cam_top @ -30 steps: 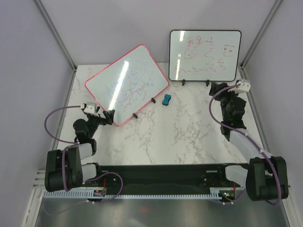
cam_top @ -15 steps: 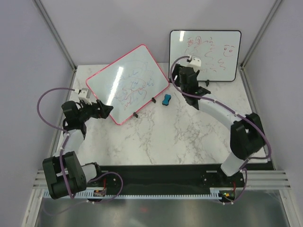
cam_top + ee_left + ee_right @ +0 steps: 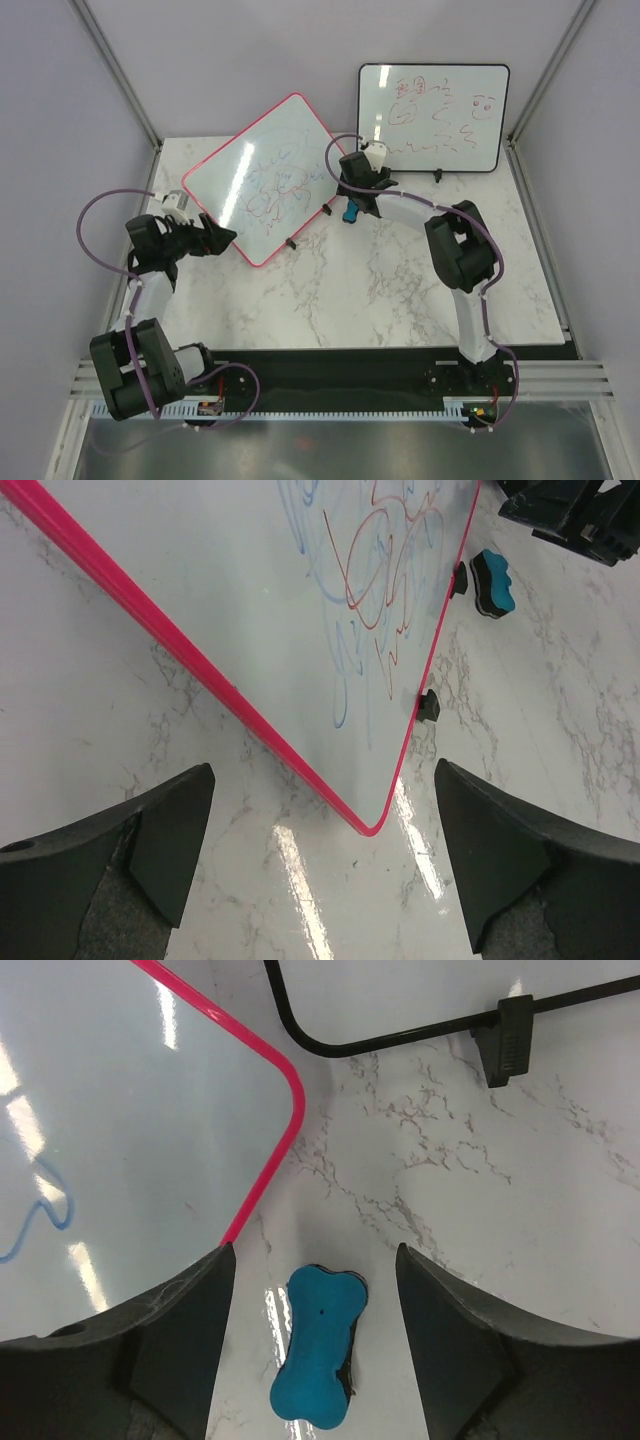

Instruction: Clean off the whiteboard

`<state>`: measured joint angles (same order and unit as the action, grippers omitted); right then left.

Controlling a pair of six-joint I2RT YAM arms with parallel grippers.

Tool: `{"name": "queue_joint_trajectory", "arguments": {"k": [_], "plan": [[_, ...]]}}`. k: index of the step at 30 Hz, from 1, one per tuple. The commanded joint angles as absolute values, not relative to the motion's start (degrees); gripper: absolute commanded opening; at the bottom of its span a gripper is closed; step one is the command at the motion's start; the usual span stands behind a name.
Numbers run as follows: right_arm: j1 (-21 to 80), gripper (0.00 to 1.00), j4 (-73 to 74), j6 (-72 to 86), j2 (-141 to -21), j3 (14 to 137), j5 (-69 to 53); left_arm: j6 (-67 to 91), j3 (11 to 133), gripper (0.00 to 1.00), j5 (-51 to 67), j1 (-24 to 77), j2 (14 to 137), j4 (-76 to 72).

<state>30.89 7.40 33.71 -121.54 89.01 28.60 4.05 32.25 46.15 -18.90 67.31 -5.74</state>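
Top view: the whiteboard, lying between both grippers, carries blue and red scribbles, so erasing is judged not yet begun. Left wrist view: the left gripper is spread and empty off the whiteboard's near corner. Right wrist view: the right gripper is spread astride the blue eraser beside the whiteboard's right corner, not pinching it.

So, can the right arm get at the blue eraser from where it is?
Probably yes: the right gripper hangs open just above the eraser, nothing between them, though the whiteboard frame lies close beside.
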Motion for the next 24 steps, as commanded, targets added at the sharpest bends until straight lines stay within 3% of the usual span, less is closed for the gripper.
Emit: {"name": "queue_joint_trajectory", "arguments": {"k": [1,5,16,24], "plan": [[32.3,0.73,7.0,35.2,-123.2,93.4,30.2,5.2,33.6,0.99,45.4,-19.8,67.5,-7.1],[34.0,0.62,8.2,34.6,-124.9,94.7,34.7,6.1,33.1,0.99,43.9,-20.3,68.2,-9.0],[35.1,0.63,11.5,37.8,-121.8,88.5,36.4,10.7,31.1,0.93,47.3,-20.7,74.2,-23.1],[34.0,0.54,12.0,38.8,-123.4,88.6,32.8,10.5,32.3,0.91,47.6,-20.8,77.6,-24.4]]}}
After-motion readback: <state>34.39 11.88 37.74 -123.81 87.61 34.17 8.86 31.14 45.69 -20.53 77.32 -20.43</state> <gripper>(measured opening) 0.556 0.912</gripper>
